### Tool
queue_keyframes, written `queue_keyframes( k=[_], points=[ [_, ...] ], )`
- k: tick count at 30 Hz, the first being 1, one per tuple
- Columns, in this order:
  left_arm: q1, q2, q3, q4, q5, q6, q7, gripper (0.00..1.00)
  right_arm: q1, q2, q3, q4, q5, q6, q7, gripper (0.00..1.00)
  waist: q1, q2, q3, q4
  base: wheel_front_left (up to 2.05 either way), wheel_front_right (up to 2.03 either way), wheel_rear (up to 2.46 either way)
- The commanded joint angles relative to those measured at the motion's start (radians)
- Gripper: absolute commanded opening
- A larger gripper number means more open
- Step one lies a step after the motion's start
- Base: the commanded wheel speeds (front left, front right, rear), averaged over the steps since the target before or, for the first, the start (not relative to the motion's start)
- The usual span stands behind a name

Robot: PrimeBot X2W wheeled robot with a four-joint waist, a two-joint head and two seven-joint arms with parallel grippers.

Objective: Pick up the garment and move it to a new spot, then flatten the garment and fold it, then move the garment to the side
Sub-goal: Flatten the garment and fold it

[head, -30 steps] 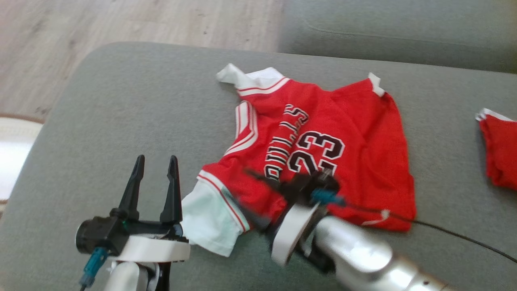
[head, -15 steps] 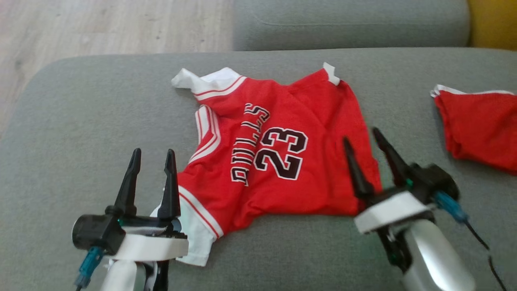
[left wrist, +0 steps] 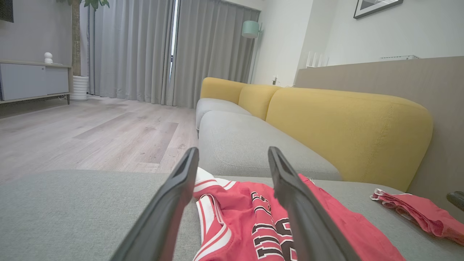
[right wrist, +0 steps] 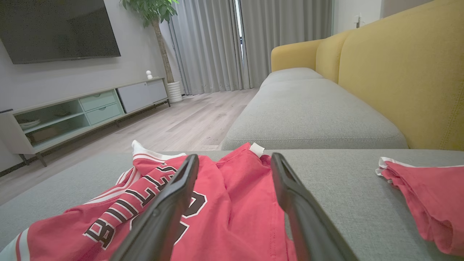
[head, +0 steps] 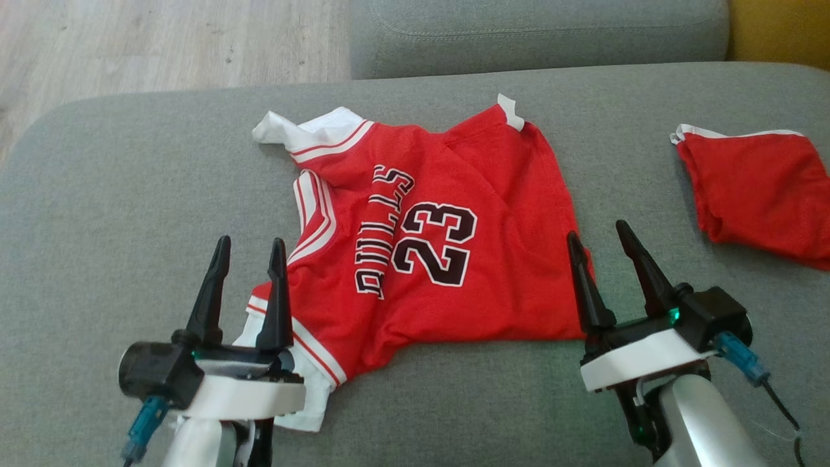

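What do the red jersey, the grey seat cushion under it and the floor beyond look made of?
Red jersey: thin synthetic-looking knit, perhaps polyester mesh, matte; it lies limp with soft creases.
Grey seat cushion: woven upholstery fabric, matte, with a fine heathered texture.
Floor: pale wood or wood-look laminate, low sheen; plank seams and grain show.

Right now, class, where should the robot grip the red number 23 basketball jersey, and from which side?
Take the red number 23 basketball jersey by its near edge: white-trimmed sleeve for the left claw, hem corner for the right claw. Come low from the robot's side; those edges lie free, while the middle lies flat.
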Motion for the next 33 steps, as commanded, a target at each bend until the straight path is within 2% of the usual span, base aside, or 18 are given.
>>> queue_keyframes(
  k=[1,15,21,25,26,33],
  points=[
    [-0.035,0.004,0.02,-0.038,0.006,-0.003,-0.005,1.0,-0.027,0.006,0.019,-0.038,0.011,-0.001,-0.011,1.0,0.0,0.0,0.002,0.003,0.0,0.0,0.0],
    [-0.05,0.004,0.004,-0.036,-0.003,-0.007,-0.005,1.0,-0.039,0.006,-0.004,-0.039,-0.017,-0.001,-0.011,1.0,0.0,0.0,0.044,0.056,0.0,0.0,0.0],
    [-0.067,0.004,-0.006,-0.031,-0.008,-0.011,-0.005,1.0,-0.107,0.006,0.002,-0.005,-0.064,-0.001,0.006,1.0,0.0,0.0,0.073,0.097,0.0,0.0,0.0],
    [-0.083,0.004,-0.018,-0.027,-0.009,-0.013,-0.005,1.0,-0.201,0.006,0.011,0.043,-0.088,-0.001,0.075,1.0,0.0,0.0,0.099,0.133,0.0,0.0,0.0],
    [-0.095,0.004,-0.024,-0.027,-0.016,-0.014,-0.005,1.0,-0.26,0.006,0.009,0.084,-0.103,-0.001,0.127,1.0,0.0,0.0,0.116,0.156,0.0,0.0,0.0],
    [-0.125,0.004,-0.062,-0.02,-0.047,-0.013,-0.005,1.0,-0.472,0.005,-0.01,0.293,-0.117,-0.001,0.301,1.0,0.0,0.0,0.164,0.233,0.0,0.0,0.0]
  ],
)
